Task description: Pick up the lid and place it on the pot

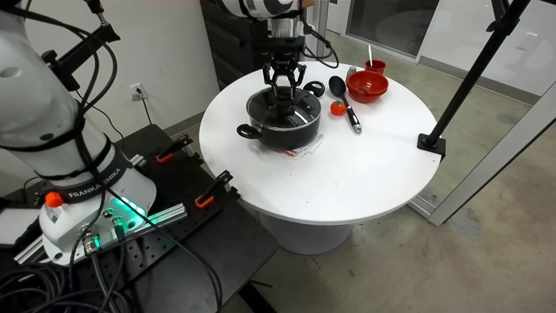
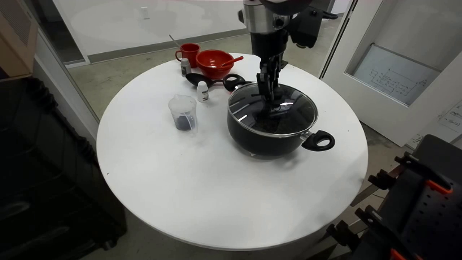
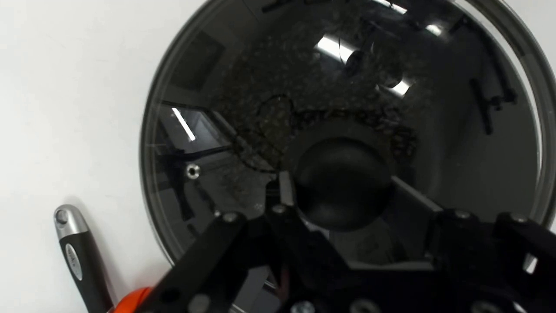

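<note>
The pot (image 1: 289,138), black with two side handles, stands on the white round table and shows in both exterior views. On its rim rests the lid (image 2: 297,117), clear dark glass with a metal edge, lying flat as far as I can see. My gripper (image 1: 284,92) points straight down over the lid's middle. In the wrist view the black knob (image 3: 343,174) of the lid fills the gap between the fingers, and a pad (image 3: 286,188) lies against its side. The opposite fingertip touches the knob's far edge, so the gripper looks shut on it. The knob's lower part is hidden.
Beside the pot lie a tomato (image 1: 338,108) and a black spoon (image 1: 352,117). A red bowl and a red cup (image 2: 190,54) stand farther off. A clear measuring cup (image 2: 184,112) and a white bottle (image 2: 203,93) are nearby. A cloth (image 1: 310,148) pokes out under the pot.
</note>
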Available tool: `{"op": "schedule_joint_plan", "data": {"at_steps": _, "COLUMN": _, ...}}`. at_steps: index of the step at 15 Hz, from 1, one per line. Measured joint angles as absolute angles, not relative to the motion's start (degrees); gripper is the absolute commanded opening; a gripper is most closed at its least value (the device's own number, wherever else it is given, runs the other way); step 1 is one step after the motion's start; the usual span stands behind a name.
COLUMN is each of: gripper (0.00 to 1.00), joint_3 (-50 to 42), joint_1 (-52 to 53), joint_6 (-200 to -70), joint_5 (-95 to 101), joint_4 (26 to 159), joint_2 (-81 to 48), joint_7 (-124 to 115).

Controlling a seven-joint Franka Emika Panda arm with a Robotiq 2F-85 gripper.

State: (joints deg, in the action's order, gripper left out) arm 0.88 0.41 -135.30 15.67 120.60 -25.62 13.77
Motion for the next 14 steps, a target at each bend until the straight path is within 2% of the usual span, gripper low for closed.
{"op": "schedule_joint_plan", "data": {"at_steps": 9, "gripper": 0.26, "joint_3": 0.22, "joint_1": 0.24, "joint_6": -139.54, "joint_5": 15.69, "joint_4": 121.38, "joint_2": -25.60, "joint_7": 13.39}}
{"op": "schedule_joint_plan", "data": {"at_steps": 10, "gripper": 0.76, "joint_3": 0.22, "joint_1": 0.24, "joint_6": -139.62, "joint_5": 15.69, "joint_4": 121.52, "joint_2": -25.54, "joint_7": 13.38}}
{"op": "schedule_joint_plan", "data": {"at_steps": 12, "gripper": 0.82, "joint_3": 0.21, "joint_1": 0.24, "joint_6": -139.41, "joint_5": 15.69, "joint_4": 121.58, "joint_2": -25.53, "joint_7": 13.33}}
{"op": "schedule_joint_plan", "data": {"at_steps": 14, "gripper": 0.97, "joint_3": 0.00, "joint_1": 0.23, "joint_6": -139.04, "joint_5": 15.69, "joint_4": 121.61, "joint_2": -25.54, "joint_7": 13.30}}
